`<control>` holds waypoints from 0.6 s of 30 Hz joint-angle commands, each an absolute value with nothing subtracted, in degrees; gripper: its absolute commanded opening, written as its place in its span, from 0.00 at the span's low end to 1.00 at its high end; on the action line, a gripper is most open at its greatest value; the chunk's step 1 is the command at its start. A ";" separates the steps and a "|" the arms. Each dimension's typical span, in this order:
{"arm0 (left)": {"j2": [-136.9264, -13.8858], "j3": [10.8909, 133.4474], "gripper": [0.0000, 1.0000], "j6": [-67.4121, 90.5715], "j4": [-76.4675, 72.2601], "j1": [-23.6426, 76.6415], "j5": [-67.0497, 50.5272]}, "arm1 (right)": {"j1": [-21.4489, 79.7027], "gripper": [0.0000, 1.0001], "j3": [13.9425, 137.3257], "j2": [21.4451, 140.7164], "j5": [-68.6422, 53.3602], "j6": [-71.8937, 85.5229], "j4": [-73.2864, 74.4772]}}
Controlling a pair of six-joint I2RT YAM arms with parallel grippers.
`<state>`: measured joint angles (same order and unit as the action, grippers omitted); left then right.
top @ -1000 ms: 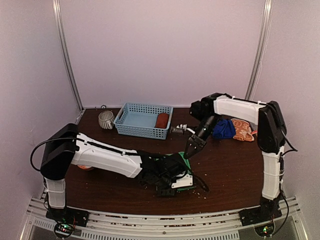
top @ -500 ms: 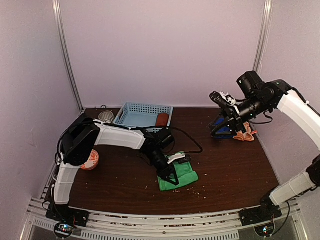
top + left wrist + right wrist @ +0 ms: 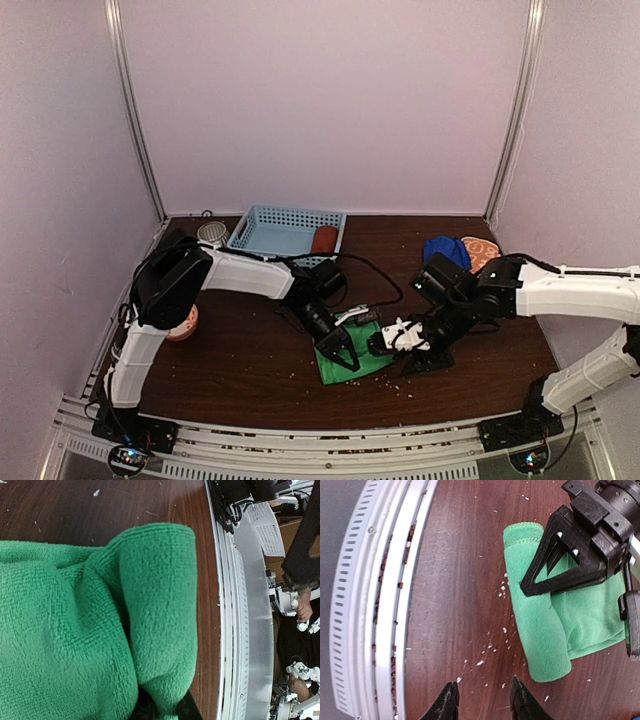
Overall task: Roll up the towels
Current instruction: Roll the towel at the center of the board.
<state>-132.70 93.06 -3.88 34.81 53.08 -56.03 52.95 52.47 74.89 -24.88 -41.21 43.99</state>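
Bright green terry towel [image 3: 364, 363], partly rolled, lies near-centre on the dark wooden table [image 3: 250, 372], my left gripper [image 3: 345, 357] pinching its roll, my right gripper [image 3: 482, 703] parted, empty, alongside; I should roll evenly and tightly.

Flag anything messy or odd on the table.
Pale crumbs lie scattered on the dark table beside the green towel, mostly on its side toward the near edge. The towel is only partly rolled. Nothing else stands out.
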 commanded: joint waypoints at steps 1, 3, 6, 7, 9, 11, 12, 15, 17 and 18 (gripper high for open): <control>-135.31 91.11 0.08 -3.32 37.53 53.60 -52.76 | 57.86 0.36 51.28 77.56 -11.68 -39.27 28.20; -135.43 91.06 0.08 -3.48 37.49 53.62 -52.65 | 59.32 0.38 50.34 79.32 -10.04 -40.65 25.27; -135.61 90.96 0.08 -3.36 37.35 53.56 -52.41 | 60.51 0.39 50.02 82.69 -8.33 -41.88 22.86; -135.57 91.04 0.08 -3.39 37.35 53.60 -52.51 | 60.62 0.40 49.98 83.84 -7.90 -42.45 22.39; -135.53 91.01 0.08 -3.42 37.35 53.53 -52.49 | 60.67 0.41 49.69 85.59 -7.55 -42.84 21.57; -135.53 91.21 0.08 -3.49 37.35 53.57 -52.38 | 60.64 0.41 49.09 87.07 -7.58 -45.14 20.76; -135.45 91.23 0.08 -3.47 37.35 53.57 -52.37 | 60.64 0.42 48.64 87.84 -7.20 -45.37 20.05; -135.44 91.22 0.08 -3.58 37.35 53.57 -52.28 | 60.68 0.42 47.63 90.53 -4.50 -45.33 17.90; -135.37 91.00 0.08 -3.68 37.36 53.53 -52.19 | 60.65 0.42 47.27 91.95 -3.02 -45.10 16.72; -135.29 90.89 0.09 -3.75 37.35 53.58 -52.22 | 60.65 0.42 47.10 92.46 -2.51 -45.13 16.36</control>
